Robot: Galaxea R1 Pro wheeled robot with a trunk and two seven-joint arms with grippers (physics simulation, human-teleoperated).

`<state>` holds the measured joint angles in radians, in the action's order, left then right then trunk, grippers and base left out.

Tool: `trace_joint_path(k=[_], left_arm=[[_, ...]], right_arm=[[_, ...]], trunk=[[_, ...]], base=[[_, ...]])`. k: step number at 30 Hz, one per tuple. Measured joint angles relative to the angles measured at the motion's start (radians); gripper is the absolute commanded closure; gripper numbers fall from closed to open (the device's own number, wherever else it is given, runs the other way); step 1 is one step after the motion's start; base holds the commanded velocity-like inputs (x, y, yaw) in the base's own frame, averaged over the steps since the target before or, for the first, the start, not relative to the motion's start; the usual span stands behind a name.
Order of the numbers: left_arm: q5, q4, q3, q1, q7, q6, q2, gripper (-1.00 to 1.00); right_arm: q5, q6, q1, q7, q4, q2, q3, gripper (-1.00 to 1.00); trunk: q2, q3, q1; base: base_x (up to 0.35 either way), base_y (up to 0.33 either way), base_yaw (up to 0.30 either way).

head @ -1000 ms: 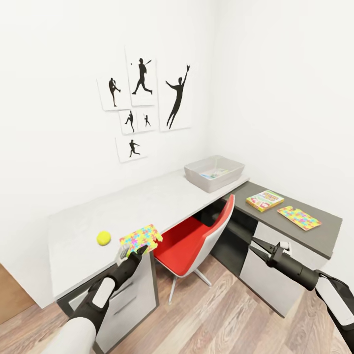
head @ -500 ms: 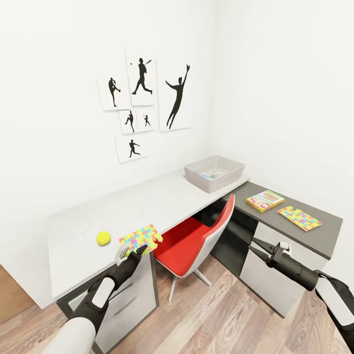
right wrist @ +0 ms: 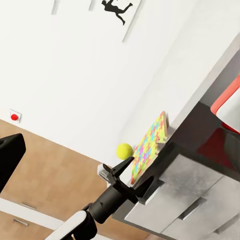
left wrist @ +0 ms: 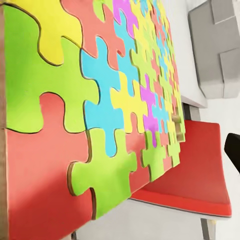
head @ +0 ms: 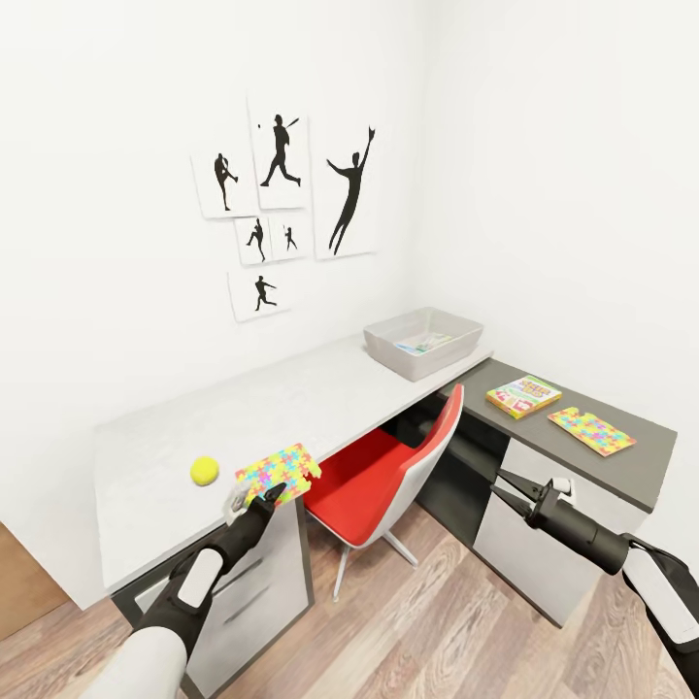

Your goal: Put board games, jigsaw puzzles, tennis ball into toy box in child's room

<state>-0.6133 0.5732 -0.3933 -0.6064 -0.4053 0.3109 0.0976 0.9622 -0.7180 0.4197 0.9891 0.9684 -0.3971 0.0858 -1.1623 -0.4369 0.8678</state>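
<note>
- The jigsaw puzzle (head: 279, 471) lies at the near front edge of the pale table (head: 291, 403), partly overhanging it, and the left pincer (head: 254, 498) sits right at its near corner; the left wrist view looks across its yellow, green, blue and red pieces (left wrist: 105, 107) from very close.
- Whether the left pincer's fingers clamp the sheet or merely touch it I cannot tell; in the right wrist view one finger points up past the puzzle's edge (right wrist: 148, 145) and a second lies below it.
- The left arm reaches up and forward from below the table's front edge, forearm dark with a white band.
- The tennis ball (head: 204, 471) rests on the table just to the left of that pincer, apart from the puzzle.
- The right pincer (head: 512, 495) hovers over the wooden floor (head: 427, 621), well to the right, fingers parted and holding nothing, pointing toward the red and white chair (head: 388, 476).
- Beyond the right pincer, on the dark grey side unit (head: 621, 466), lie a board game (head: 523, 395) and the second jigsaw puzzle (head: 590, 430), side by side and apart.
- The toy box (head: 423, 341) stands at the table's far right end, with something flat and colourful inside.
- Black silhouette posters (head: 282, 209) hang on the white wall above the table.
</note>
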Motion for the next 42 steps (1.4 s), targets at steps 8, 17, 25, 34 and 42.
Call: trace_joint_path(k=[8,17,25,34,42], left_arm=[[-0.002,0.0,-0.013,0.0,0.0,-0.002,0.001,-1.0],[-0.002,0.0,-0.014,0.0,-0.003,-0.003,-0.001,-1.0],[-0.002,0.0,-0.015,0.0,-0.001,-0.002,-0.002,-1.0],[-0.011,0.001,-0.013,0.0,-0.002,0.002,-0.002,1.0],[-0.011,0.001,-0.013,0.0,-0.001,0.001,0.001,1.0]], right_arm=[[0.0,0.0,0.0,0.0,0.0,0.0,0.0,-1.0],[0.0,0.0,0.0,0.0,0.0,0.0,0.0,-1.0],[0.0,0.0,0.0,0.0,0.0,0.0,0.0,-1.0],[0.0,0.0,0.0,0.0,0.0,0.0,0.0,-1.0],[0.0,0.0,0.0,0.0,0.0,0.0,0.0,-1.0]], trunk=[[0.0,0.0,0.0],[0.0,0.0,0.0],[0.0,0.0,0.0],[0.0,0.0,0.0],[0.0,0.0,0.0]], base=[[0.0,0.0,0.0],[0.0,0.0,0.0],[0.0,0.0,0.0],[0.0,0.0,0.0],[0.0,0.0,0.0]])
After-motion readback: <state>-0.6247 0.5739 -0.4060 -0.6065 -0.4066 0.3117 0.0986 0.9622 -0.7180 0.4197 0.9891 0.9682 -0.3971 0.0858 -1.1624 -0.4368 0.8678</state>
